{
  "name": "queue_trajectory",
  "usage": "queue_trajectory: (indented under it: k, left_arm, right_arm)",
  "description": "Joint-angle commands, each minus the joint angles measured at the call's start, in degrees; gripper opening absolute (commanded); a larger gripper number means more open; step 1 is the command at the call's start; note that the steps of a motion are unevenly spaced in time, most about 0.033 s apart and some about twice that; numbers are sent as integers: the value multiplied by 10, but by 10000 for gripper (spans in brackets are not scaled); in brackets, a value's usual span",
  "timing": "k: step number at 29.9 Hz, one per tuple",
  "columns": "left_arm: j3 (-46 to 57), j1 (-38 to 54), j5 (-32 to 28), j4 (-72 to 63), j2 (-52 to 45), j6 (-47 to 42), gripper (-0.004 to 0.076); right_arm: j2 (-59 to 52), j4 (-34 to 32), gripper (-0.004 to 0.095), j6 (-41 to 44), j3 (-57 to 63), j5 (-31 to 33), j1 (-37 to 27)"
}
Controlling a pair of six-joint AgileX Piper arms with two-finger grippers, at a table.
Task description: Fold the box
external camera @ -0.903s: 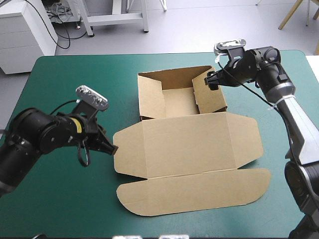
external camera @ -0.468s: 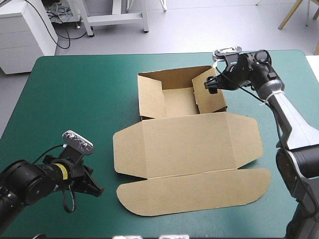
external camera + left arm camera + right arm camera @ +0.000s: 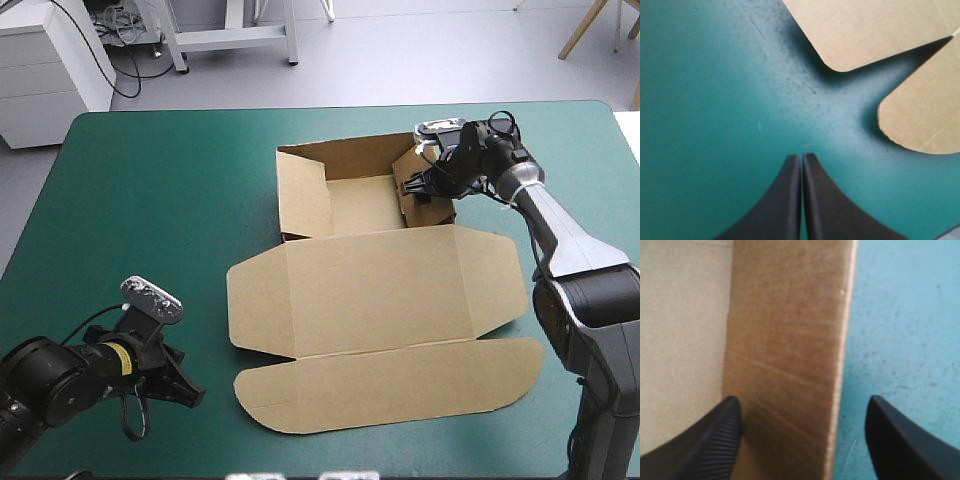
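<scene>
Right pincer (image 3: 418,186) gaped astride the raised right-hand wall (image 3: 790,340) of the brown cardboard box (image 3: 370,290), one black finger (image 3: 715,435) inside, one out. Left pincer (image 3: 193,394), closed and empty, lay apart off the box's near-left corner.

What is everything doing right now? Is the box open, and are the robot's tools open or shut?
box: an open tray, walls raised at the far end.
lid: lying flat on the table.
left tool: shut, holding nothing, over the teal-green cover near the lid's rounded corners.
right tool: open, straddling the box's raised right wall.
</scene>
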Motion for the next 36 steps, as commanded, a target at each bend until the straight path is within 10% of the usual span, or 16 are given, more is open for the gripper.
queue_trajectory:
  k: [1,5,32,36]
  left_arm:
    - [-15,-4,-25,4,-3,-6,-10]
    - [-15,-4,-23,4,-3,-6,-10]
    - [-15,-4,-21,45,-3,-5,-10]
    - [-15,-4,-23,47,-3,-5,-10]
  right_arm:
    - [-30,2,371,-6,-17,-18,-5]
    - [-30,-3,-12,-6,-17,-28,-5]
    - [-34,-18,-18,-25,-46,-47,-384]
    - [-21,-17,107,-21,-46,-47,-409]
